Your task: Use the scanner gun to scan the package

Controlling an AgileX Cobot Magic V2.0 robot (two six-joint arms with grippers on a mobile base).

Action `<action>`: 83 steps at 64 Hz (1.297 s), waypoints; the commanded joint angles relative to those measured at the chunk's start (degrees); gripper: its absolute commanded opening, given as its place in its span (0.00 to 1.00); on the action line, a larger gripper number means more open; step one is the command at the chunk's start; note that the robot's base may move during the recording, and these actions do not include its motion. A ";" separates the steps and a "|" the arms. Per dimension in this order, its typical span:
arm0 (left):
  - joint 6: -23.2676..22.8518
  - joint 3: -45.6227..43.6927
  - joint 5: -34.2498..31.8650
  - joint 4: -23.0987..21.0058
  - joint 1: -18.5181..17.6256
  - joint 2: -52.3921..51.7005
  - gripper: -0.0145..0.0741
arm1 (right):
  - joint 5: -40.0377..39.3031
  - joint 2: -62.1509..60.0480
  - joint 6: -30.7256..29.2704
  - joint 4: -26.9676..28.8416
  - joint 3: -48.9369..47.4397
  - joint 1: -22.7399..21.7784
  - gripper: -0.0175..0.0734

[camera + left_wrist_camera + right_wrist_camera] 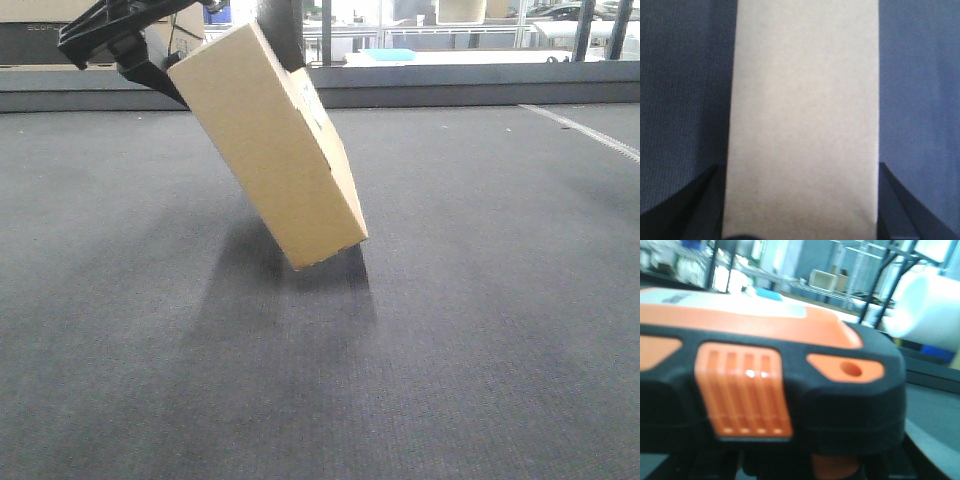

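1. Hold of the left gripper, at the far left: its dark fingers press on both long sides of the package, so it is clamped on the box.
2. The package hangs tilted, with its upper end in the gripper and its lower corner down to the right. That corner is very close to the carpet; I cannot tell if it touches.
3. A small label sits on the narrow face that is turned to the right and far side.
4. The scanner gun, orange and black, fills the right wrist view and is blurred. The right gripper is not clear to see there, but it grips the gun.
5. The step in hand seems to be showing the label to the gun. I think it goes best with the box kept steady, the label face turned toward the black head, and the head held square to the label.
6. The carpet is grey and flat, with a white line at the far right.
7. Behind are windows, metal racks and a big white roll.
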 commanded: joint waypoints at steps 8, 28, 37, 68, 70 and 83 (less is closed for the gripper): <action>0.12 -0.40 -0.68 -0.93 -0.30 -0.43 0.04 | -2.85 -0.99 -5.03 1.18 -0.52 0.04 0.01; 0.12 -0.40 -0.68 -0.93 -0.30 -0.43 0.04 | -2.59 -0.99 -5.03 1.18 -0.52 0.08 0.01; 0.12 -0.40 -0.68 -0.93 -0.30 -0.43 0.04 | -2.59 -0.99 -5.03 1.18 -0.52 0.08 0.01; 0.12 -0.40 -1.32 -0.52 -0.16 -1.19 0.04 | 5.61 -7.26 5.94 0.24 -0.52 3.75 0.01; 0.12 -0.40 -1.32 -0.52 -0.16 -1.19 0.04 | 5.04 -7.35 8.31 0.24 -0.52 3.75 0.01; 0.12 -0.40 -0.87 -0.52 -0.16 -1.19 0.04 | -2.63 -3.00 19.42 0.00 -0.41 3.75 0.01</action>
